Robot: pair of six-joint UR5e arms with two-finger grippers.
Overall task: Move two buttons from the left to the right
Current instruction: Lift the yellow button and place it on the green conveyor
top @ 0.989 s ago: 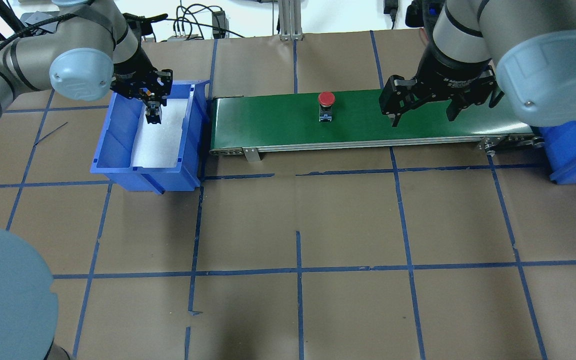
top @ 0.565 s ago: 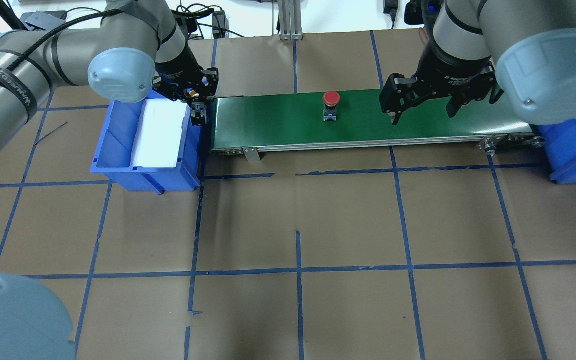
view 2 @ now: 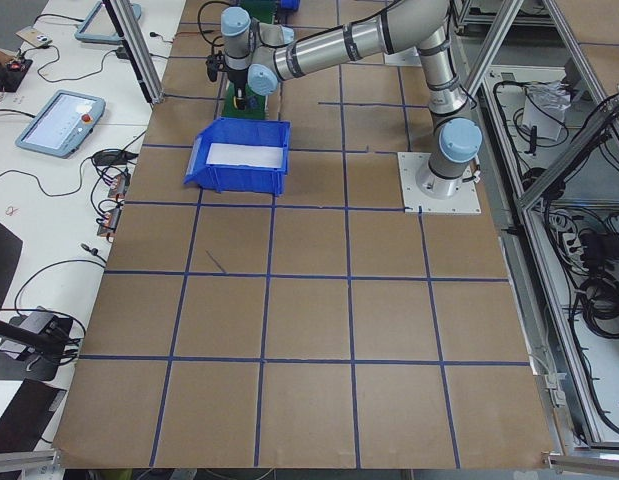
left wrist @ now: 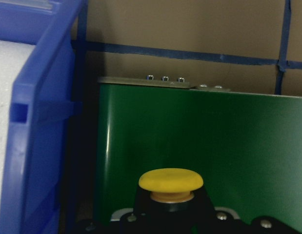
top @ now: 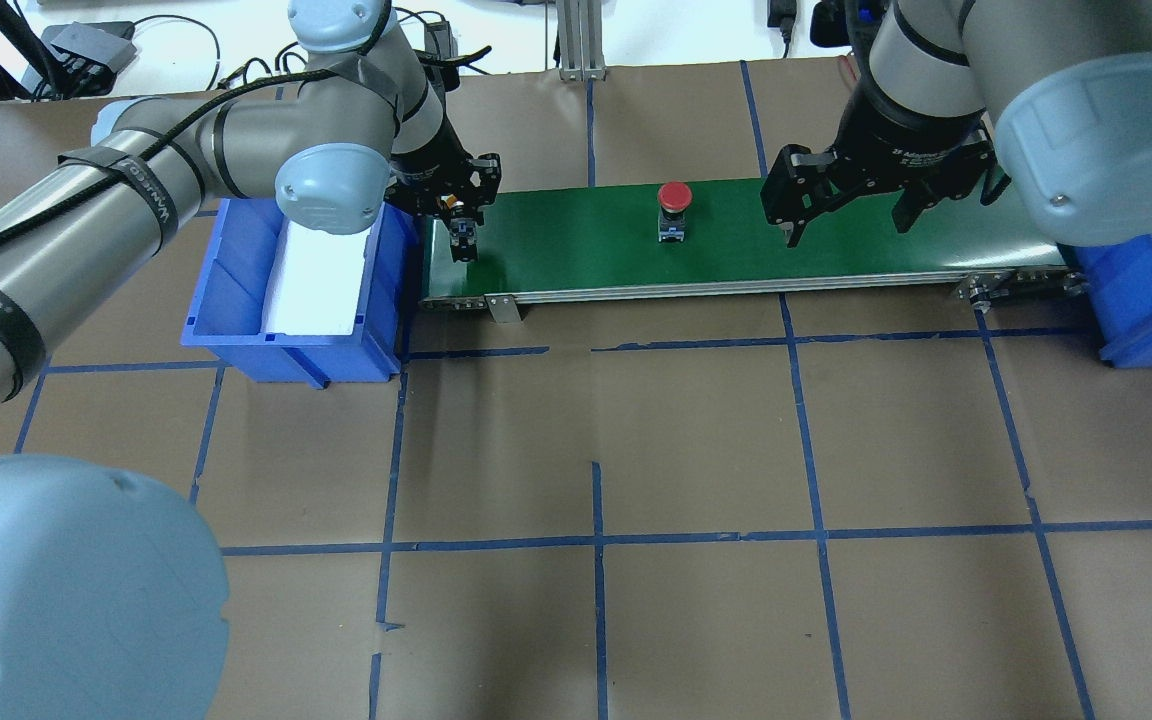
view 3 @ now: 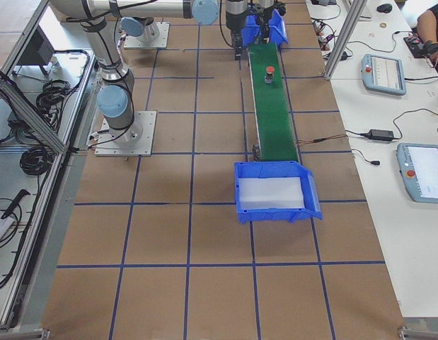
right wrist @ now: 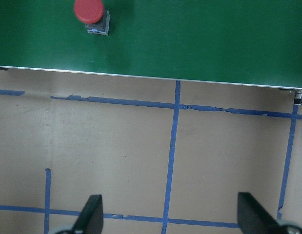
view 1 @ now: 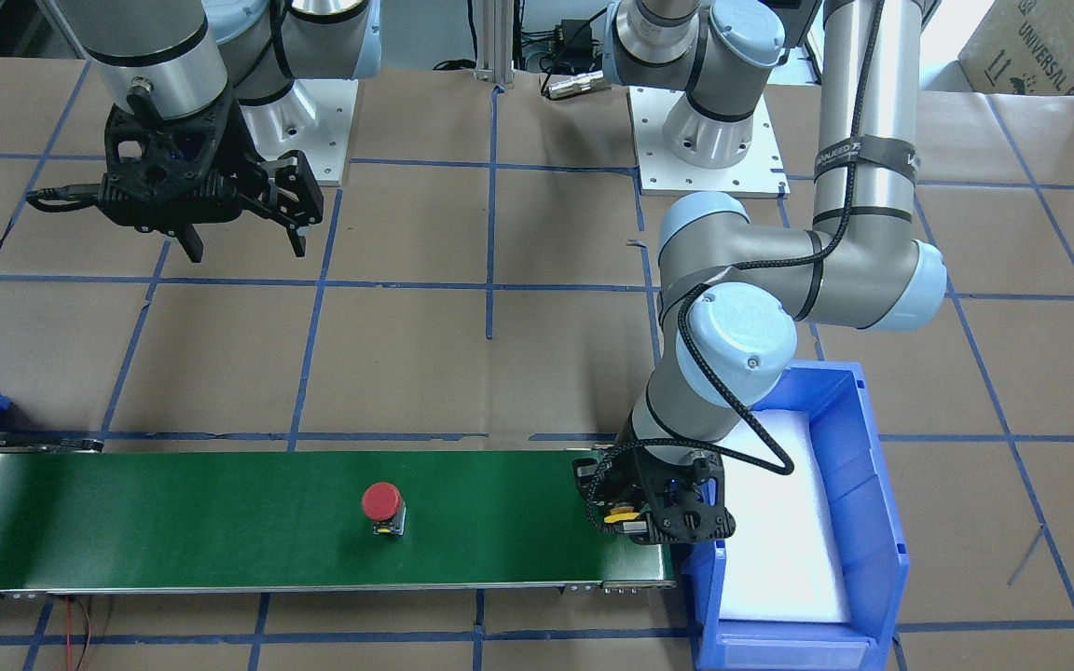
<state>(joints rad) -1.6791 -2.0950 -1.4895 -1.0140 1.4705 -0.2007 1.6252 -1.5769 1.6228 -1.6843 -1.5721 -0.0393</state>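
Brown paper crossed by blue tape covers the table (top: 696, 440). A cardboard box (view 1: 1031, 37) at the far corner reads "UNIVERSAL". The white lettering on the black strap (view 1: 863, 154) round the left arm reads "VELCRO"; that on the right wrist is too blurred to read.

The left arm reaches out long and bends down at the wrist, past the left bin (top: 236, 290). Its left gripper (top: 463, 245) points down over the left end of the green belt (top: 576, 240), just beside the bin wall. The fingers are closed narrow on the dark body of the yellow button (left wrist: 171, 180), cap up. I cannot tell whether the button touches the belt.

The right arm hangs upright over the table on the robot's side of the belt, toward its right end. The right gripper (top: 849, 232) is spread wide and holds nothing, its fingers (right wrist: 92, 214) above bare paper.

The red button (top: 674, 197) stands alone, cap up, near the middle of the belt, well apart from both grippers.

Two buttons, two foam-lined blue bins, one at each end of the one belt; the right bin (top: 1136, 310) is wholly in view.
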